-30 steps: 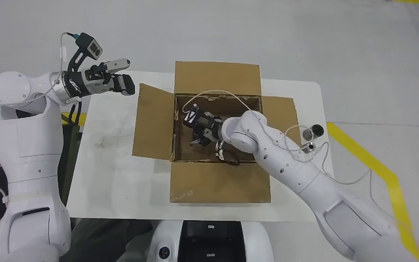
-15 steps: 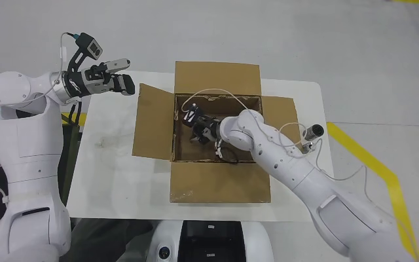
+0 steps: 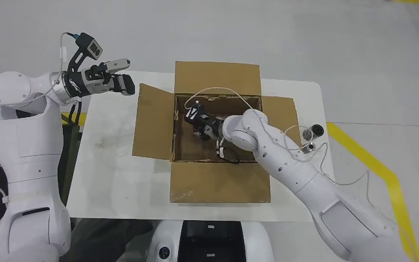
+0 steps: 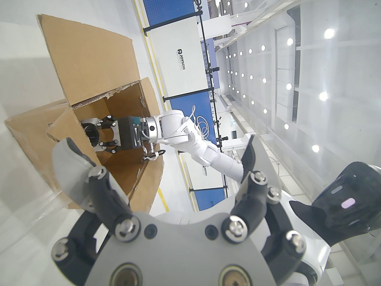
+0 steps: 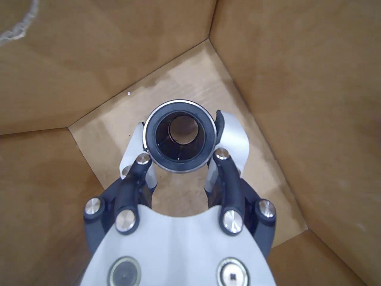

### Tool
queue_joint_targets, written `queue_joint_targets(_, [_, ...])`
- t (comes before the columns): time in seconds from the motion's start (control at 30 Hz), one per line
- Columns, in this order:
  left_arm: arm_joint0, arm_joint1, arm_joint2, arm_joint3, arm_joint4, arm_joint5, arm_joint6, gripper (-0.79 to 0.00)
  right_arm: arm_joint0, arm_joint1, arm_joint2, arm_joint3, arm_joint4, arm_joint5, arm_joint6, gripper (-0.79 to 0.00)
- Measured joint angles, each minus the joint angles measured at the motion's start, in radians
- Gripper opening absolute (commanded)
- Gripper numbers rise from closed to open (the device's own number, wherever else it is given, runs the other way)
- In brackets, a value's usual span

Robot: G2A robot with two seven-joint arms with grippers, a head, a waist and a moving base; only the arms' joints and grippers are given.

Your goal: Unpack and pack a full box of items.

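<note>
An open cardboard box (image 3: 154,121) stands mid-table with its flaps spread out. Inside it, near the far left corner, my right gripper (image 3: 196,120) is shut on a short black hollow cylinder (image 5: 208,138) with a metal rim. Its white fingers (image 5: 235,135) press the cylinder from both sides above the box's brown floor (image 5: 190,75). The left wrist view shows that same right gripper (image 4: 102,133) with the cylinder (image 4: 90,133) inside the box (image 4: 89,54). My left gripper (image 3: 127,73) hangs open with nothing in it over the table's far left corner; its fingertips (image 4: 67,156) stand wide apart.
The white table (image 3: 108,167) lies bare to the left of the box. A white cable (image 3: 216,93) from the right arm loops over the box's far wall. The box walls (image 5: 282,46) stand close around the right gripper.
My right gripper has shifted slightly toward the box's far wall with the cylinder in it, and its forearm has swung a little. The left arm has not moved.
</note>
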Motion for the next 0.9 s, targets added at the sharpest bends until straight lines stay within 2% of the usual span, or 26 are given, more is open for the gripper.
queue_joint_targets(0.47, [0.000, 0.000, 0.000, 0.000, 0.000, 0.000, 0.000, 0.000, -0.210, 0.092, 0.210, -0.340, -0.077, -0.022, 0.025, -0.785])
queue_joint_targets(0.9, [0.000, 0.000, 0.000, 0.000, 0.000, 0.000, 0.000, 0.000, -0.397, 0.141, 0.366, -0.591, -0.104, -0.047, -0.032, -0.785])
